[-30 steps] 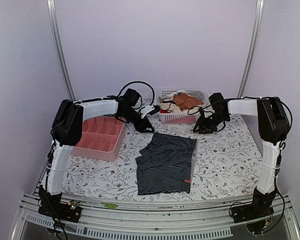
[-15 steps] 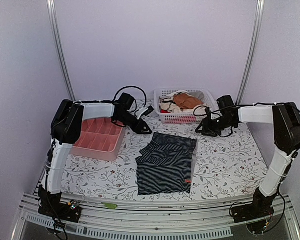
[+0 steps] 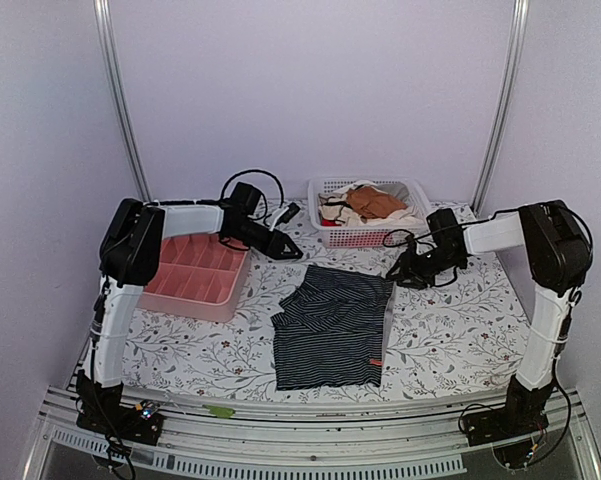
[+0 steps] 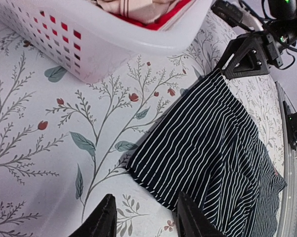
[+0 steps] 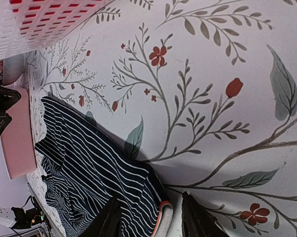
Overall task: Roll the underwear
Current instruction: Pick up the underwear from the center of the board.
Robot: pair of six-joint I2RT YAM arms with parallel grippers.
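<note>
The underwear (image 3: 333, 325) is dark navy with thin white stripes and lies flat on the floral cloth, a small red tag (image 3: 376, 362) at its near hem. My left gripper (image 3: 290, 253) is open just off its far left corner; in the left wrist view that corner (image 4: 138, 170) lies just ahead of the gripper (image 4: 146, 220). My right gripper (image 3: 395, 278) is open at the far right corner. In the right wrist view the grey, orange-edged waistband corner (image 5: 164, 217) lies between the fingers of the gripper (image 5: 152, 222), and neither finger is closed on it.
A white basket (image 3: 325, 236) with orange-brown and cream garments stands behind the underwear, close to both grippers. A pink divided tray (image 3: 193, 300) sits at the left. Cables trail behind the left wrist (image 3: 255, 180).
My right gripper has moved slightly down at the underwear's far right corner. My left gripper has shifted slightly away from the far left corner. The underwear has not moved.
</note>
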